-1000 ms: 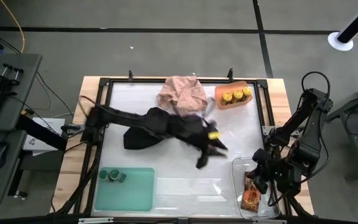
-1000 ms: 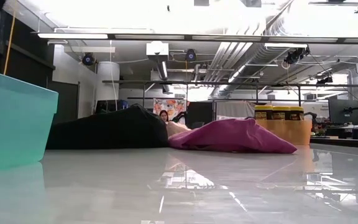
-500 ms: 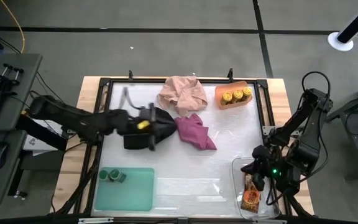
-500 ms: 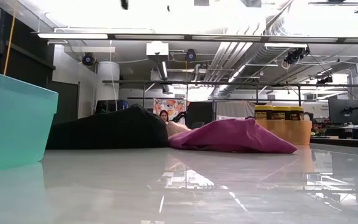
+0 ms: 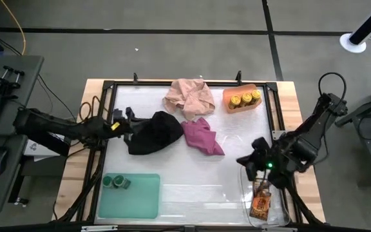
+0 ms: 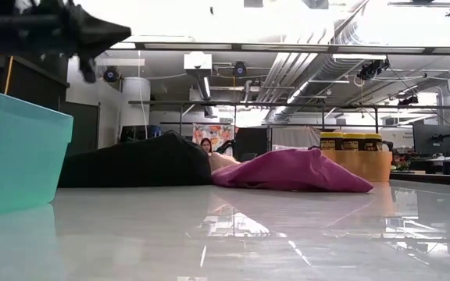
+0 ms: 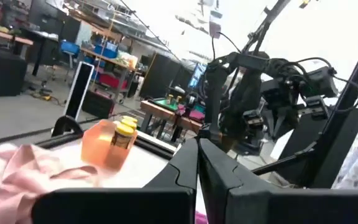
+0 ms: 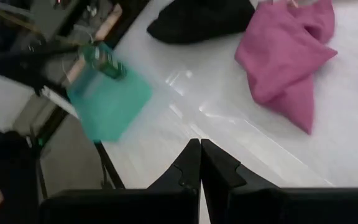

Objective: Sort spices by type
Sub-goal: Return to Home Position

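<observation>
Both hands are seen closed on nothing: the left hand is held at the 9 o'clock edge of the table, the right hand near 4 o'clock. Three yellow-lidded jars are stood in the orange tray at 1 o'clock, and two green-lidded jars in the green tray at 7 o'clock. Orange packets are laid in the clear tray at 5 o'clock.

yellow-lidded jars, orange tray; green-lidded jars, teal tray; black cloth, magenta cloth, pink cloth; orange-brown packets.
</observation>
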`<state>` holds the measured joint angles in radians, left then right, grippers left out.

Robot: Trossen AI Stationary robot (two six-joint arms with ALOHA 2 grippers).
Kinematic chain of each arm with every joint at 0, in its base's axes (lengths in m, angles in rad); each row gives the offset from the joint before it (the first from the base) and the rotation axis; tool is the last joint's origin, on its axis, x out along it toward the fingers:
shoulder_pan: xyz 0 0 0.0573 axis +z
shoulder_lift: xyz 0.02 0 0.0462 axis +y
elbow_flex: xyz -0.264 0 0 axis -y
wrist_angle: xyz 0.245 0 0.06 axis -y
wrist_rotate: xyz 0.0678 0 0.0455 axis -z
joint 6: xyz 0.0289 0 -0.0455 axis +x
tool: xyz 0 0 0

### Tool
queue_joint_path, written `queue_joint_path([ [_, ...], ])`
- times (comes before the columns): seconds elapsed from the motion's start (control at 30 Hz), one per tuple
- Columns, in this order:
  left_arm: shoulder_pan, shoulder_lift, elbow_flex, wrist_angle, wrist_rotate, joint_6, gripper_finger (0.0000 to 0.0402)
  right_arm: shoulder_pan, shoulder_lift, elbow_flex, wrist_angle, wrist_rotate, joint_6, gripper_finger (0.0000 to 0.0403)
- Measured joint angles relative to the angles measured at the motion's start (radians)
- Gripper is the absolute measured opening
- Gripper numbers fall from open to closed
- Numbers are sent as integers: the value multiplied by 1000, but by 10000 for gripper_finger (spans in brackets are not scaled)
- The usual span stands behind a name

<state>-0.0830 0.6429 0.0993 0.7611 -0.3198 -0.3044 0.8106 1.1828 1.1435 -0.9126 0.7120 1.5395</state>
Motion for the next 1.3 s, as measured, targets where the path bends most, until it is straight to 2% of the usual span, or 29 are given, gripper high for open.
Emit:
queue_joint_path([
  [0.13,6,-117,-84,-8,36,-26,0,-71,0,0,85,-5,-92,0],
  [0.27,6,-202,-86,-176,83,-30,0,-113,1,0,133,-4,-159,0],
  [0.4,6,-243,-86,-250,101,-100,0,-151,1,0,131,-15,-186,0],
  [0.57,5,-249,-86,-279,101,-130,0,-220,-4,-53,215,-87,-331,0],
  [0.67,2,-248,-86,-299,101,-131,0,-293,-19,-168,446,-207,-477,0],
  [0.8,2,-248,-86,-301,101,-131,1,-447,-47,-358,815,-450,-672,0],
  [0.9,2,-248,-86,-301,101,-131,1,-582,-82,-475,1000,-536,-818,0],
  [1.0,2,-248,-86,-302,101,-131,1,-702,-130,-573,1108,-579,-998,0],
  [1.07,2,-248,-86,-302,101,-131,1,-769,-172,-631,1158,-618,-1062,0],
  [1.2,2,-248,-86,-302,101,-131,1,-868,-292,-744,1205,-763,-1092,0],
  [1.3,2,-248,-86,-302,101,-131,1,-902,-413,-834,1205,-820,-1052,0],
])
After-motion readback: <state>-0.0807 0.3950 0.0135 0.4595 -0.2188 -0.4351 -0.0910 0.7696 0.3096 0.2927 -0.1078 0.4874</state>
